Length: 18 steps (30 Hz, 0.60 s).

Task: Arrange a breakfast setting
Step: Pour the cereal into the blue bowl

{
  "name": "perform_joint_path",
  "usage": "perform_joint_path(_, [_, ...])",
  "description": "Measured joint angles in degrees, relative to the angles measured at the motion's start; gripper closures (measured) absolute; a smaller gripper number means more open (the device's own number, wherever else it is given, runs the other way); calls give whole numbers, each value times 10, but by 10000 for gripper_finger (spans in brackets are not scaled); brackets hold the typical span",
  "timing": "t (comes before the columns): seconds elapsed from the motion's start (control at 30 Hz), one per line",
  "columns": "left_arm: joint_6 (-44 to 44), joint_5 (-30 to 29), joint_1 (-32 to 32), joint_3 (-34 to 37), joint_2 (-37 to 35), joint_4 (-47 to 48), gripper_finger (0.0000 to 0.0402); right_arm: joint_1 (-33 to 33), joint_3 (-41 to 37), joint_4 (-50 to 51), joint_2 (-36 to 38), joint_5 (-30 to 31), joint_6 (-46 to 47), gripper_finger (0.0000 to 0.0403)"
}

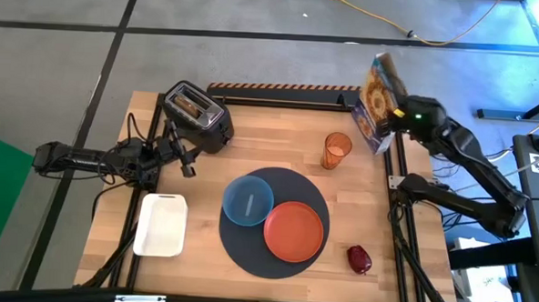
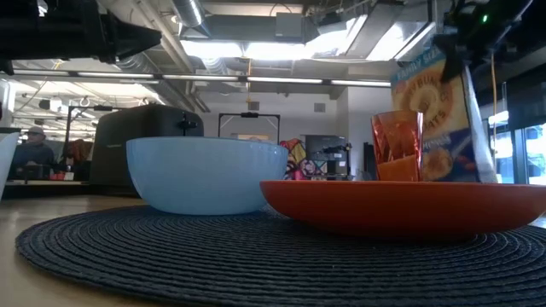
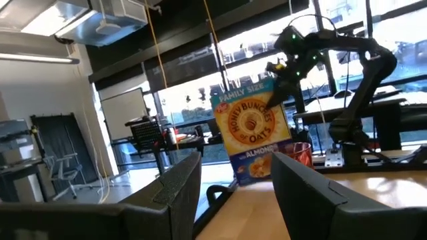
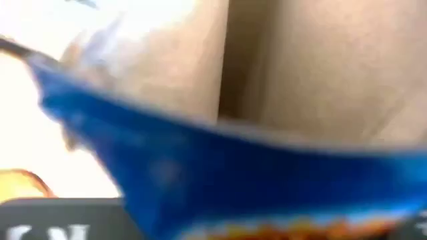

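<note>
One dark-grey mat (image 1: 247, 250), round, on the wooden table (image 1: 280, 124). One blue bowl (image 1: 248, 202) and one orange plate (image 1: 294, 230), both on the mat. One translucent orange cup (image 1: 336, 150) off the mat. One small dark-red fruit (image 1: 360, 259) on bare wood. One cereal box (image 1: 379, 101) at the table's far right edge. One black toaster (image 1: 197, 116) with one brown toast slice (image 1: 190, 103) showing in a slot. One white rectangular tray (image 1: 161, 225). Two arms: one left gripper (image 1: 185, 156), one right gripper (image 1: 391, 115).
</note>
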State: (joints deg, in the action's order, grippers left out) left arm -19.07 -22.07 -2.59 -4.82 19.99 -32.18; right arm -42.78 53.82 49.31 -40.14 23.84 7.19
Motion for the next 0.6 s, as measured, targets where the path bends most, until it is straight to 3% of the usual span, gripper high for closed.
perform_joint_path(0.13, [31,19,0,-13,18,21,225,0,25,-62,35,-82,-59,284])
perform_joint_path(0.3, [72,19,0,-69,94,71,215,0,28,-154,71,-253,-123,286])
perform_joint_path(0.6, [75,-17,-3,-193,279,75,114,0,29,-255,61,-456,-206,286])
